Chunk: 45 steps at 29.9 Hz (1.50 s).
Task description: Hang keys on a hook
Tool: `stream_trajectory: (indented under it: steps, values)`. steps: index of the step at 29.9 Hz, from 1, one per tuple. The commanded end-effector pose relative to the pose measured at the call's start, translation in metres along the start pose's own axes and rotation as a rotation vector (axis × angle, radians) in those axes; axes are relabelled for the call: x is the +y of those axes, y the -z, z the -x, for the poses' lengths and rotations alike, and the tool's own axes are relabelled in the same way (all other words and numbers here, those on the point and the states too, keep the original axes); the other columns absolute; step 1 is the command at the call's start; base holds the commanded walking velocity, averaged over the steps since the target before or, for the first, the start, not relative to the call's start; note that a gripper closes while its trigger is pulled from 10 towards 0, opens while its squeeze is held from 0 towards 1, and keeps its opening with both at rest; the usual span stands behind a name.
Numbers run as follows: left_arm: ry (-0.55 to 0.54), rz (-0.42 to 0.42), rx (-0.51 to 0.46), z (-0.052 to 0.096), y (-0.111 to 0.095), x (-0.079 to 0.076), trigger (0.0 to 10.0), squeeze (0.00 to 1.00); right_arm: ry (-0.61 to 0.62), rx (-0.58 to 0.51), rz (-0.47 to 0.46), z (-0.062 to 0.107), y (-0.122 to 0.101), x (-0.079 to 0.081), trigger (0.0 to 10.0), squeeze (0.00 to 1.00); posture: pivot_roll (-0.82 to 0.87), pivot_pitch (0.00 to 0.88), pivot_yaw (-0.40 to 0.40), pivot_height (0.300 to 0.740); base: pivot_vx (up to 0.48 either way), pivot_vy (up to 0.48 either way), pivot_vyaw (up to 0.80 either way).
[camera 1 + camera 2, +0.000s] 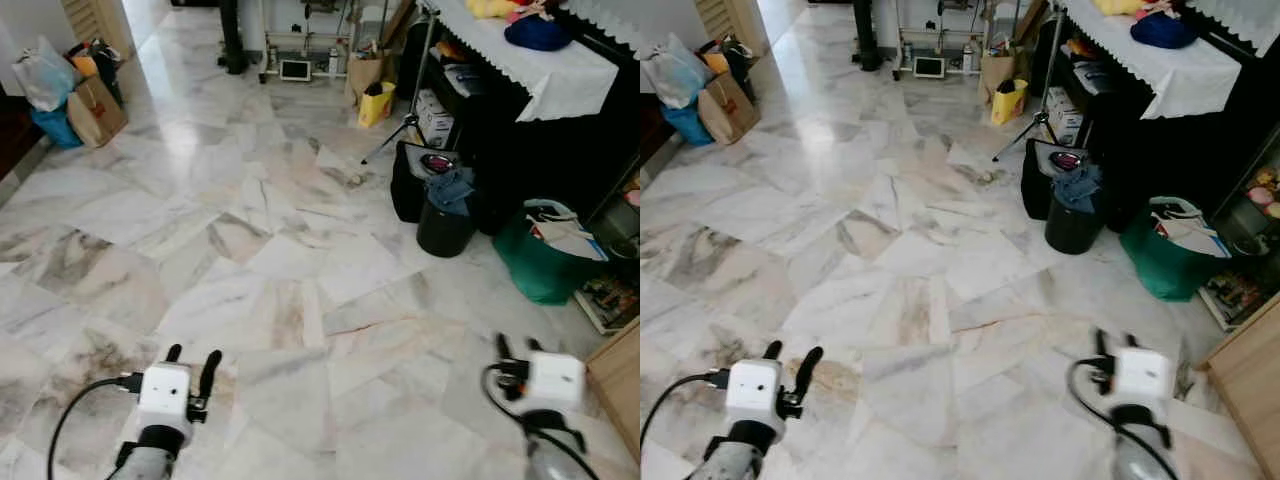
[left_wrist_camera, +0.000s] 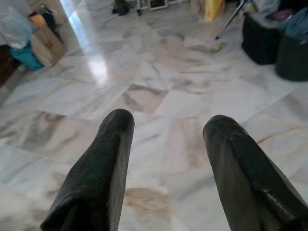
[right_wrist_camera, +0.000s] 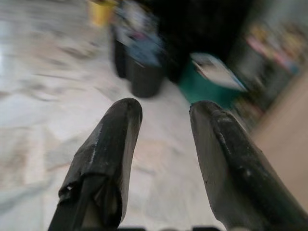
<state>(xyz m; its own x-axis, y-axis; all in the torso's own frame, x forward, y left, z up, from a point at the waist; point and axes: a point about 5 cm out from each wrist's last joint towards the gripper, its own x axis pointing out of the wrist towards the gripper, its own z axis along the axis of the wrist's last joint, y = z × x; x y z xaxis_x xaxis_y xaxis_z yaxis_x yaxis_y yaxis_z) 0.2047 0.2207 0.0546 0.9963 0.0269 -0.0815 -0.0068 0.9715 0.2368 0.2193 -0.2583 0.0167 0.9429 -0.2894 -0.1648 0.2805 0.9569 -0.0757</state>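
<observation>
Both arms held low over the marble floor (image 1: 300, 260); left end effector (image 1: 191, 360) fingers spread with nothing between them, right end effector (image 1: 516, 347) likewise parted and empty, blurred. Can't make out keys or a hook from here, so no bearing or nearer arm yet; my guess is it needs to search first.

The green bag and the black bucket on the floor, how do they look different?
The green bag is wide, soft and slumped, with papers poking out; the black bucket is round and upright, with blue-grey cloth piled on top. The green bag sits further to the robot's right than the black bucket. Both stand on the marble floor near the dark furniture.
</observation>
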Motion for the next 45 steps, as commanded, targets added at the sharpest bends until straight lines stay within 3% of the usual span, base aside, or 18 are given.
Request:
stream_trajectory:
  steps: [1, 5, 10, 12, 14, 16, 17, 20, 23, 24, 26, 28, 34, 42, 45]
  values:
    - [0.016, -0.003, 0.012, -0.004, 0.001, 0.004, 10.0, 0.00, -0.018, 0.037, -0.023, 0.006, 0.009, 0.003, 10.0, 0.00, 0.05, 0.000, 0.011, 0.740, 0.000, 0.000, 0.00]
    - [0.034, -0.030, 0.020, -0.008, 0.003, 0.009, 10.0, 0.00, -0.026, 0.086, -0.040, 0.018, 0.022, 0.007, 10.0, 0.00, 0.04, 0.000, 0.029, 0.740, 0.000, 0.000, 0.00]
    - [0.027, -0.027, 0.061, -0.014, 0.015, 0.013, 10.0, 0.00, 0.037, 0.241, -0.066, 0.032, 0.055, 0.002, 10.0, 0.00, 0.04, 0.000, 0.016, 0.740, 0.000, 0.000, 0.00]
    - [0.027, -0.027, 0.061, -0.014, 0.015, 0.013, 10.0, 0.00, 0.037, 0.241, -0.066, 0.032, 0.055, 0.002, 10.0, 0.00, 0.04, 0.000, 0.016, 0.740, 0.000, 0.000, 0.00]
    - [0.017, -0.014, 0.090, -0.015, 0.022, 0.013, 10.0, 0.00, 0.036, 0.274, -0.077, 0.033, 0.061, 0.002, 10.0, 0.00, 0.04, 0.000, 0.013, 0.740, 0.000, 0.000, 0.00]
    - [-0.020, 0.023, 0.197, -0.016, 0.047, 0.015, 10.0, 0.00, -0.006, 0.402, -0.059, 0.036, 0.078, 0.006, 10.0, 0.00, 0.05, 0.000, -0.014, 0.740, 0.000, 0.000, 0.00]
    - [-0.020, 0.023, 0.197, -0.016, 0.047, 0.015, 10.0, 0.00, -0.006, 0.402, -0.059, 0.036, 0.078, 0.006, 10.0, 0.00, 0.05, 0.000, -0.014, 0.740, 0.000, 0.000, 0.00]
    - [-0.001, 0.031, 0.388, -0.009, 0.081, 0.010, 10.0, 0.00, -0.036, 0.568, -0.018, 0.044, 0.097, 0.009, 10.0, 0.00, 0.09, 0.000, -0.038, 0.740, 0.000, 0.000, 0.00]
    - [0.020, 0.038, 0.453, -0.005, 0.091, 0.007, 10.0, 0.00, -0.042, 0.604, -0.019, 0.047, 0.101, 0.010, 10.0, 0.00, 0.10, 0.000, -0.042, 0.740, 0.000, 0.000, 0.00]
    - [0.053, 0.091, 0.588, 0.005, 0.109, -0.002, 10.0, 0.00, -0.077, 0.670, -0.026, 0.051, 0.107, 0.016, 10.0, 0.00, 0.08, 0.000, -0.032, 0.740, 0.000, 0.000, 0.00]
    - [0.053, 0.091, 0.588, 0.005, 0.109, -0.002, 10.0, 0.00, -0.077, 0.670, -0.026, 0.051, 0.107, 0.016, 10.0, 0.00, 0.08, 0.000, -0.032, 0.740, 0.000, 0.000, 0.00]
    - [0.051, 0.137, 0.702, 0.015, 0.122, -0.009, 10.0, 0.00, -0.128, 0.725, -0.038, 0.055, 0.112, 0.025, 10.0, 0.00, 0.08, 0.000, -0.027, 0.740, 0.000, 0.000, 0.00]
    - [0.059, 0.104, 0.787, 0.025, 0.133, -0.020, 10.0, 0.00, -0.183, 0.824, -0.045, 0.066, 0.122, 0.032, 10.0, 0.00, 0.07, 0.000, -0.038, 0.740, 0.000, 0.000, 0.00]
    - [0.059, 0.124, 0.846, 0.033, 0.140, -0.026, 10.0, 0.00, -0.154, 0.880, -0.033, 0.075, 0.127, 0.011, 10.0, 0.00, 0.07, 0.000, -0.042, 0.740, 0.000, 0.000, -0.77]
    - [0.092, 0.069, 0.868, 0.039, 0.143, -0.024, 10.0, 0.00, -0.160, 0.889, -0.019, 0.075, 0.128, 0.010, 10.0, 0.00, 0.08, 0.000, -0.053, 0.740, 0.000, 0.000, -0.76]
